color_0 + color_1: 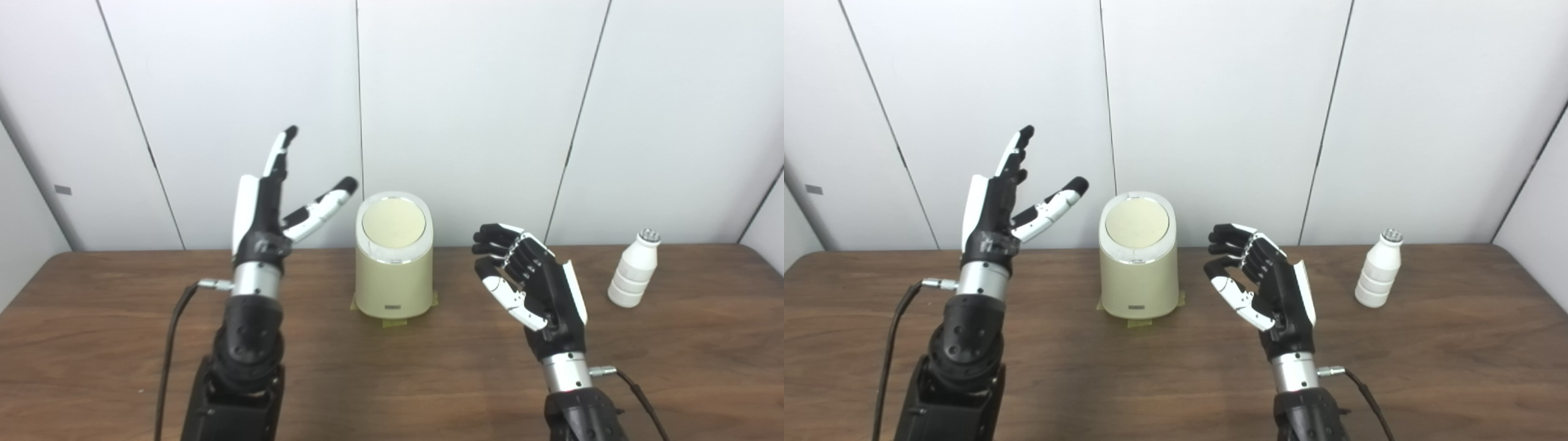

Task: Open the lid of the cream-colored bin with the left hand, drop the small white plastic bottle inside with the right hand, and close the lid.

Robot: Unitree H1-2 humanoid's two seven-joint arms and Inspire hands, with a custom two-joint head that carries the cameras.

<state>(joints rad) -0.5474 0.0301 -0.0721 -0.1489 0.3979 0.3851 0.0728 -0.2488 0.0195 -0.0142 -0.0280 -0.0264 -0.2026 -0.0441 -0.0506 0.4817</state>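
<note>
A cream-colored bin [394, 263] is standing upright at the middle of the frame, toward the back of the brown wooden counter [392, 373]. Its round lid [393, 224] is sitting closed on top, tilted a little toward the camera, and bits of yellowish tape [395, 321] are showing at the bin's base.

The left hand [269, 202] is rising in the left-centre of the frame, held up above the counter and just to the left of the bin, not touching it. It is holding nothing: its fingers [280, 150] are stretching straight upward and the thumb [321, 208] is pointing out to the right toward the lid, so the hand is spread wide. A black cable [171, 343] is hanging from its wrist down to the lower edge.

The right hand [533, 282] is hovering in the right-centre of the frame, to the right of the bin and apart from it. Its fingers [499, 240] are curling loosely toward the left with a gap to the thumb, and it is gripping nothing.

The small white bottle [635, 268] is standing upright at the right of the frame, near the counter's back edge, well apart from both the right hand and the bin. White wall panels [478, 92] are filling the upper part of the frame.
</note>
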